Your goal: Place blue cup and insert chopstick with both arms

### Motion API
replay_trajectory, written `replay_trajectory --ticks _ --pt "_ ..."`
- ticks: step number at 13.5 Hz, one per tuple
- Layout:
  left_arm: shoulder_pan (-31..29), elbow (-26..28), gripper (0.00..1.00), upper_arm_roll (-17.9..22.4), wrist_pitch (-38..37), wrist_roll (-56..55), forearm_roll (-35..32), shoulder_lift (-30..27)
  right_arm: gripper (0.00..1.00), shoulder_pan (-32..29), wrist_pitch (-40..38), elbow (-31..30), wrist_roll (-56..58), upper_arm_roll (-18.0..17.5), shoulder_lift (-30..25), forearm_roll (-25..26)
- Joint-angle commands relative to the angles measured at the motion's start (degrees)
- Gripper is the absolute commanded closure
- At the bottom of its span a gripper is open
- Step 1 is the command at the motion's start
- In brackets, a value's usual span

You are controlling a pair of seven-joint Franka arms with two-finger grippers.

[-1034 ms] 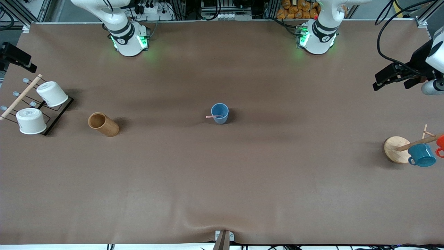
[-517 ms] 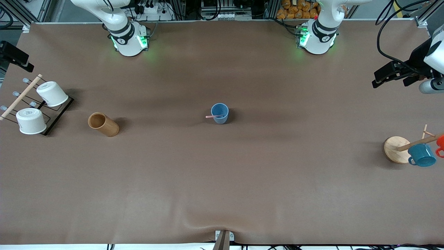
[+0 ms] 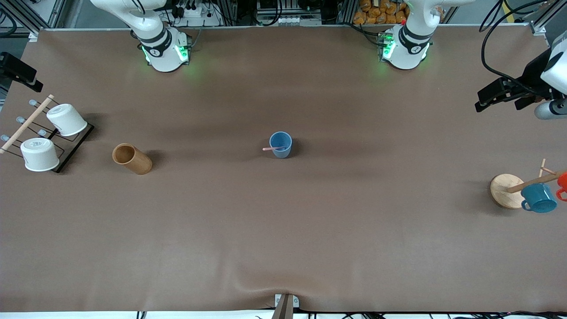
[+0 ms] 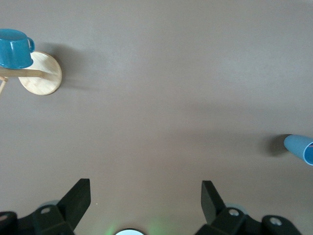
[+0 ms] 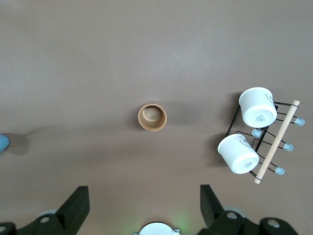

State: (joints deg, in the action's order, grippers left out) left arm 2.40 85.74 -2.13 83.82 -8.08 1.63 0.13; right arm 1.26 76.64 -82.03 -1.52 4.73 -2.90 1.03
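Note:
The blue cup (image 3: 282, 152) stands upright in the middle of the table. The pale-pink chopstick (image 3: 270, 149) rests in it and leans out over the rim toward the right arm's end. The cup also shows at the edge of the left wrist view (image 4: 299, 148) and as a sliver in the right wrist view (image 5: 2, 142). My left gripper (image 3: 496, 101) (image 4: 145, 196) is open and empty, high over the left arm's end of the table. My right gripper (image 3: 20, 73) (image 5: 144, 201) is open and empty, high over the right arm's end.
A wooden cup (image 3: 131, 158) stands upright beside a black rack (image 3: 73, 148) with two white cups (image 3: 66, 119) and a tan dowel. A mug tree (image 3: 506, 189) with a teal mug (image 3: 538, 198) and a red mug stands at the left arm's end.
My right gripper has drifted slightly farther out toward its end of the table. The cup and the chopstick have not moved.

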Motion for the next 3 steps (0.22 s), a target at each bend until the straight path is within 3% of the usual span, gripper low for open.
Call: replay_trajectory --ticks 1,3 --pt "0.3 -0.4 0.0 -0.2 -1.1 2.6 -3.0 -0.7 0.0 -1.0 0.1 0.6 0.7 -0.6 -0.1 0.6" --pt "0.2 -0.4 0.0 -0.2 -1.1 2.6 -3.0 -0.7 0.0 -0.9 0.1 0.6 0.7 -0.3 -0.1 0.5"
